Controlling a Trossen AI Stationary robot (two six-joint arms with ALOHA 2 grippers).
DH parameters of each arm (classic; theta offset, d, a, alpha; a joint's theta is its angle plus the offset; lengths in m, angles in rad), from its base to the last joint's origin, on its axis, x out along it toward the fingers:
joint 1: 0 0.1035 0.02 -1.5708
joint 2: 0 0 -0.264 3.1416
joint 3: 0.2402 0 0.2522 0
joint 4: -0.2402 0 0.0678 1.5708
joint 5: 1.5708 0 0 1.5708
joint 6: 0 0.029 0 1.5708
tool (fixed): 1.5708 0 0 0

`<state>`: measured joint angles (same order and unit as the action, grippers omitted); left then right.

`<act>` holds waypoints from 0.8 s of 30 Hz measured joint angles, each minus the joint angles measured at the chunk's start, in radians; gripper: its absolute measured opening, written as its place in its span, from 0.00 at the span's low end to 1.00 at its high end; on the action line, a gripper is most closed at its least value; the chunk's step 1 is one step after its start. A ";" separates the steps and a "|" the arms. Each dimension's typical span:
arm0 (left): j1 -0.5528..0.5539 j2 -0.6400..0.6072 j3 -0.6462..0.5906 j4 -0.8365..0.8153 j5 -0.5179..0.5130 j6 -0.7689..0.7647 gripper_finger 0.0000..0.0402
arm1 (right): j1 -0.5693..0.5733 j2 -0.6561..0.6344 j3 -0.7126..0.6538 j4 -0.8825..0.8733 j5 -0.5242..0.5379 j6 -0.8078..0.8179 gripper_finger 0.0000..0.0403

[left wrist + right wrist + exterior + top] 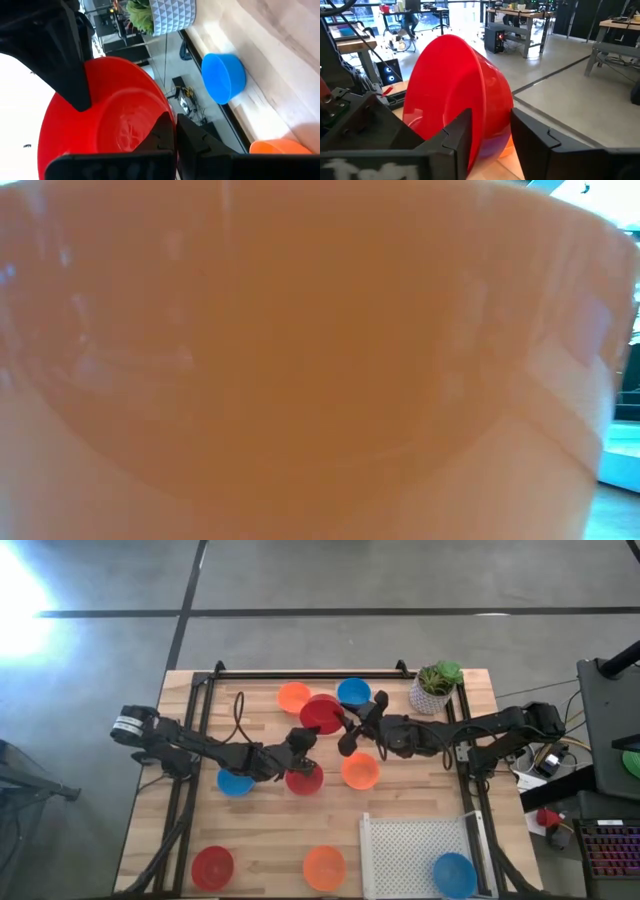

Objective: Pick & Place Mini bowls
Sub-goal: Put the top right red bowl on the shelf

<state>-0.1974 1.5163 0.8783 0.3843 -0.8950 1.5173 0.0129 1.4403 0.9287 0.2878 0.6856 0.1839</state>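
A red mini bowl [322,713] is held tipped on its side above the table's far middle, between both arms. My right gripper [346,724] comes at it from the right and is closing on its rim. My left gripper [311,738] comes from the left and is shut on the rim's other side. Other mini bowls rest on the table on their bases: orange [294,695], blue [352,692], orange [360,770], red [304,778], blue [235,781], red [212,866], orange [324,868]. Another blue one [455,875] sits on the white tray. My left gripper [175,134] pinches the red bowl's rim [171,116], one finger [161,131] inside the bowl and one outside. The hollow faces this wrist camera and the bowl is clear of the table. My right gripper [490,137] is closing on the opposite rim [484,107], one finger [457,135] inside and one [532,137] outside, coming level from the table's right. The bowl stands on edge in the hold.
A white pot with a green plant [435,690] stands at the far right. A white perforated tray [415,852] lies at the near right. An orange bowl wall [300,360] fills the low view. Black rails [300,673] frame the table.
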 joint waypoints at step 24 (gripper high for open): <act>-0.004 -0.003 0.002 0.008 0.024 -0.014 0.17 | -0.010 0.005 0.017 -0.008 -0.001 -0.049 0.02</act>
<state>-0.2012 1.5131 0.8806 0.3922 -0.8714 1.5038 0.0025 1.4448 0.9457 0.2801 0.6843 0.1350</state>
